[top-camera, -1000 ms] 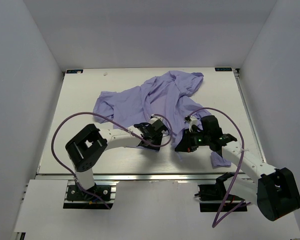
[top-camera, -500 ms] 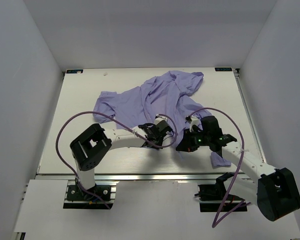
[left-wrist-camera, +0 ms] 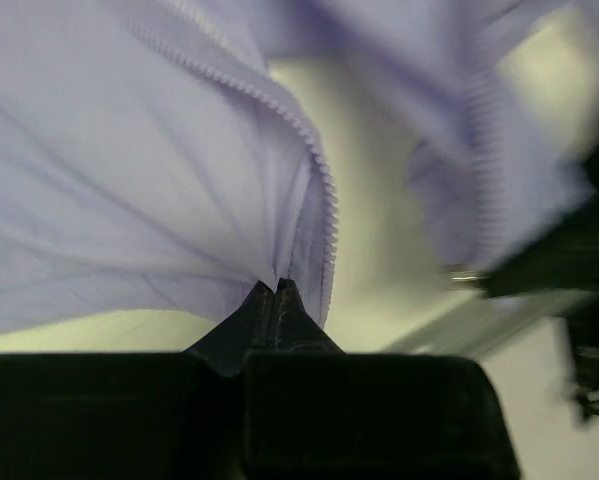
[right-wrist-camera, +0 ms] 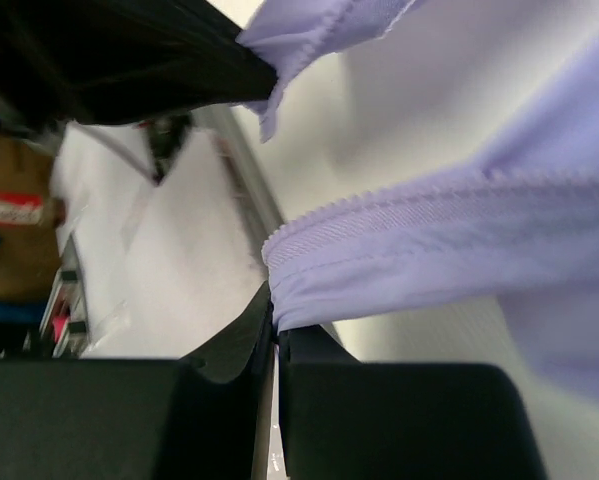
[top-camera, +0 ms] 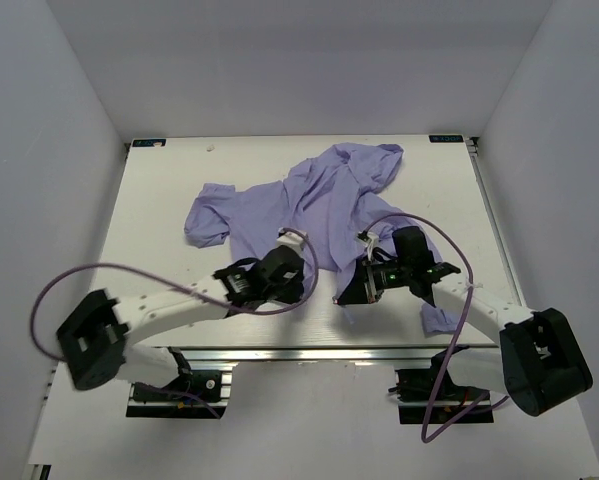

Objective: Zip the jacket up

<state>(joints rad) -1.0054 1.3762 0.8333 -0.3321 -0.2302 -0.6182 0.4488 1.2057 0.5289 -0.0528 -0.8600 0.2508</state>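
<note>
Lavender jacket [top-camera: 329,195] pinched by left claw [left-wrist-camera: 276,292]; right claw [right-wrist-camera: 275,318] too.

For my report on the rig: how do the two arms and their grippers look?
The left arm and the right arm have white links and bulky black joints. A purple cable loops along each. The left gripper and the right gripper have black, tapering fingers.

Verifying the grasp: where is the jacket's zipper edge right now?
In the left wrist view the zipper edge runs down the centre to the left arm's shut fingers; overhead that is front-centre of the table, left of the right arm's fingers.
</note>
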